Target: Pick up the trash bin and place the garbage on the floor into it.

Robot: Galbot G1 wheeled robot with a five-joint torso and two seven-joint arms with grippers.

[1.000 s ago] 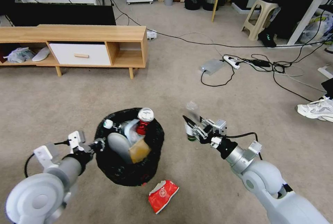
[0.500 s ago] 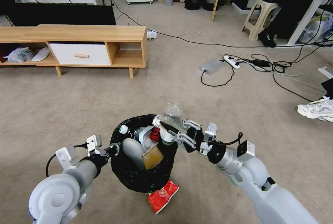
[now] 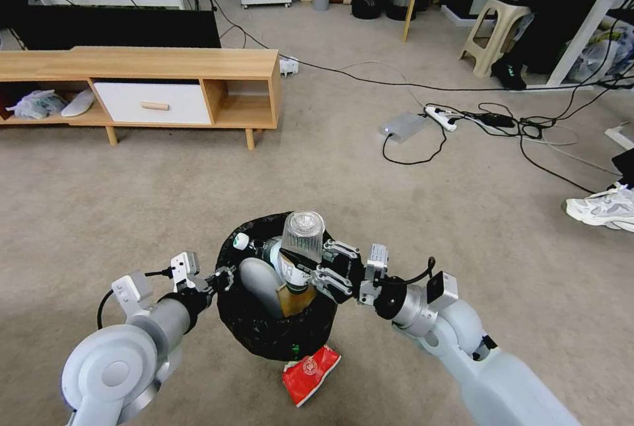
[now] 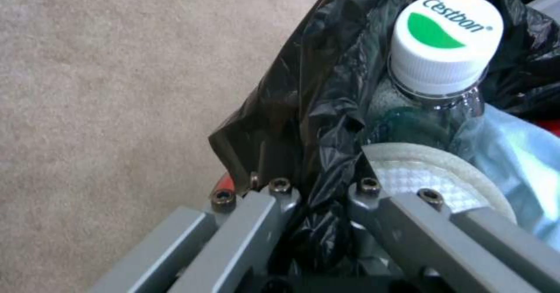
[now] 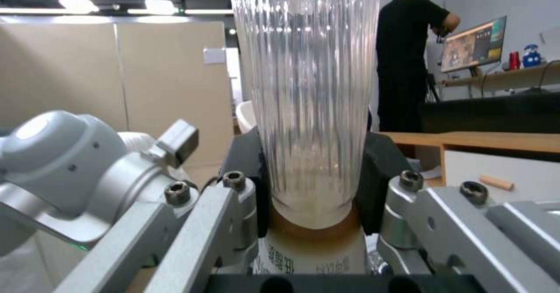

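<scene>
The trash bin (image 3: pixel 254 337), lined with a crinkled black bag (image 4: pixel 309 109), hangs from my left gripper (image 3: pixel 221 277), which is shut on its near-left rim (image 4: pixel 318 192). Inside lie a white-capped bottle (image 4: pixel 446 43) (image 3: pixel 242 241), a brown paper box (image 3: pixel 294 297) and a pale grey oval piece (image 3: pixel 261 284). My right gripper (image 3: pixel 314 271) is just starting to open around a clear ribbed bottle (image 3: pixel 302 234) (image 5: pixel 306 87), held bottom-up over the bin's right side. A flattened red carton (image 3: pixel 310 373) lies on the carpet floor (image 3: pixel 396 201), its top edge tucked under the bin.
A low wooden cabinet (image 3: pixel 142 86) stands at the far left. A grey power brick (image 3: pixel 403 125) with black cables lies to the right, a white sneaker (image 3: pixel 604 208) at the right edge, and a beige stool (image 3: pixel 495 33) beyond.
My right gripper has carried the clear bottle leftward from beside the bin to over its opening. My left arm has shifted the bin rightward, over the red carton's top edge.
</scene>
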